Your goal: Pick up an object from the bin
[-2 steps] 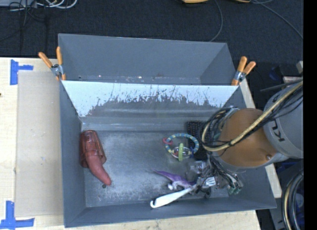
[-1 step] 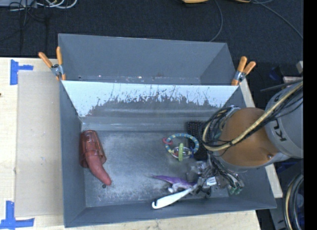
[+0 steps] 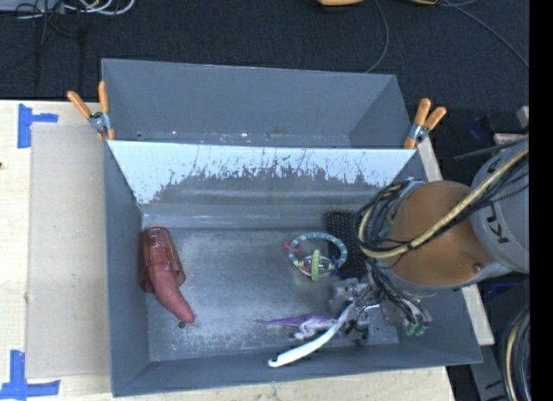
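The gripper (image 3: 356, 309) sits low in the bin (image 3: 259, 118), below and just to the right of the multicoloured ring toy (image 3: 316, 255), close to the bin's right wall and not far from its front wall. Whether it is open or closed, and whether it has hold of anything, cannot be told from this angle. Its tip is at or touching the near end of a stiff, curved white handle-like object, which lies below the ring and trails away to the lower left toward the front wall. The arm's orange cover (image 3: 436, 235) and looped cables (image 3: 389, 218) crowd the space to the right of the ring. A dark mesh piece (image 3: 340, 221) lies just above and to the right of the ring, against the foot of the back slope. Left of the ring the floor is bare across a wide stretch. Well beyond that stretch, a dark red tapered toy (image 3: 164, 274) lies near the left wall.
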You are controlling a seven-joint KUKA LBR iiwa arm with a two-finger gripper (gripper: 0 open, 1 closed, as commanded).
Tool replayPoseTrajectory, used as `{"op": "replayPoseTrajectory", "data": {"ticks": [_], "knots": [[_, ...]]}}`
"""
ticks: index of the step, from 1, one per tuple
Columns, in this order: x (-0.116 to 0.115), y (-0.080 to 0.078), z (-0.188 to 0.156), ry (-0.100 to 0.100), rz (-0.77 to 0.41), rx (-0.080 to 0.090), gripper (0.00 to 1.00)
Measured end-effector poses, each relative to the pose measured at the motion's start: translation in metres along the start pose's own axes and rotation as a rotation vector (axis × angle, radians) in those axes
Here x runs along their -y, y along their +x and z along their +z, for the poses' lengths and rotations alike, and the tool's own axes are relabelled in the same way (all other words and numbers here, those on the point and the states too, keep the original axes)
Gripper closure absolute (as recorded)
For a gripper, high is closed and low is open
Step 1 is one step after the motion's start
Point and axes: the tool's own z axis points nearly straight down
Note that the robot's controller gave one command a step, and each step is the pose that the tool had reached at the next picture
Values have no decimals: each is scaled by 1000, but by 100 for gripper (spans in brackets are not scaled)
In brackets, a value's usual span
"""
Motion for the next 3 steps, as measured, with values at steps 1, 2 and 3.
{"op": "replayPoseTrajectory", "data": {"ticks": [1,2,3], "knots": [[0,-2,-14,1,0,6,100],[0,-2,-21,1,-1,5,100],[-1,-1,-29,0,-1,0,100]]}}
